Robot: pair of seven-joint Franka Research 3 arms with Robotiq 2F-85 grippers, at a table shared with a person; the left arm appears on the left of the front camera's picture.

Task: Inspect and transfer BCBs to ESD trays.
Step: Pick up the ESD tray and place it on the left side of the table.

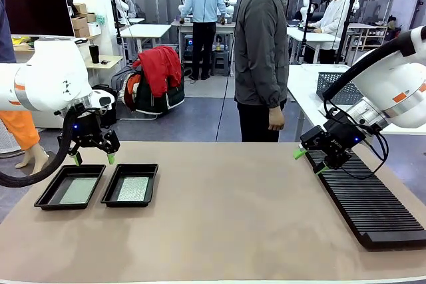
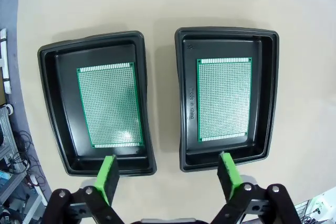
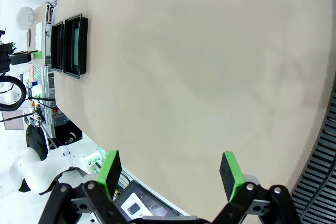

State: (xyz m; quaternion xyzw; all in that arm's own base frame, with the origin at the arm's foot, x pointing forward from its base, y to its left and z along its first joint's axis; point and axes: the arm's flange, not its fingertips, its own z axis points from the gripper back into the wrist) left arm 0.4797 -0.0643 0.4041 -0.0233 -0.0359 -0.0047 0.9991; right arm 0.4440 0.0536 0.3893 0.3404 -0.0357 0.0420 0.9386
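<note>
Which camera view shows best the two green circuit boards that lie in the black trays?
The left wrist view: it looks straight down on both BCBs, each flat in its own ESD tray. The front view shows them small and foreshortened; the right wrist view shows the trays far off, boards barely visible.

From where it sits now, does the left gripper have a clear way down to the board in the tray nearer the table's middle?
Probably yes. The left gripper hangs open above the two trays; the BCB lies flat in its ESD tray with nothing over it. Lying flat, it may be hard to pinch.
</note>
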